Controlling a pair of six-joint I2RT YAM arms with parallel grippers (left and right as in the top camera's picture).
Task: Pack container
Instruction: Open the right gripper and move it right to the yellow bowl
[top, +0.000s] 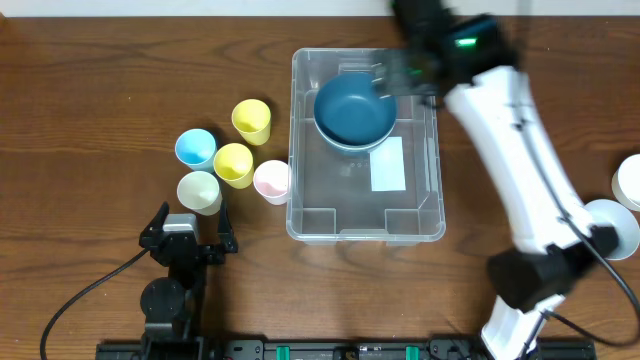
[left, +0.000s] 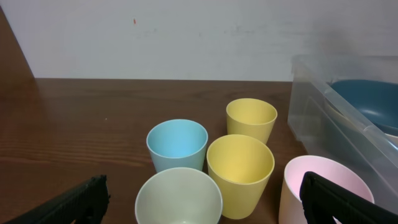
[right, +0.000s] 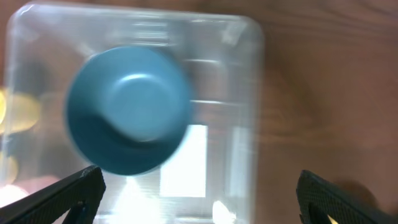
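Note:
The clear container (top: 365, 232) stands mid-table with a white label (top: 388, 165) on its base. A dark blue bowl (top: 353, 110) sits inside its far half. My right gripper (top: 400, 72) hovers, blurred, over the container's far right part. In the right wrist view it (right: 199, 199) is open and empty above the container (right: 249, 93), with the bowl (right: 127, 112) and label (right: 186, 162) below. My left gripper (top: 192, 222) is open and empty near the front left. In the left wrist view it (left: 202, 199) faces the cups, with the container (left: 323, 124) to the right.
Several small cups stand left of the container: blue (top: 195, 147), two yellow (top: 252, 120) (top: 233, 163), pale green (top: 198, 190) and pink (top: 271, 180). Two white bowls (top: 630, 180) (top: 612, 225) sit at the right edge, near the right arm's base.

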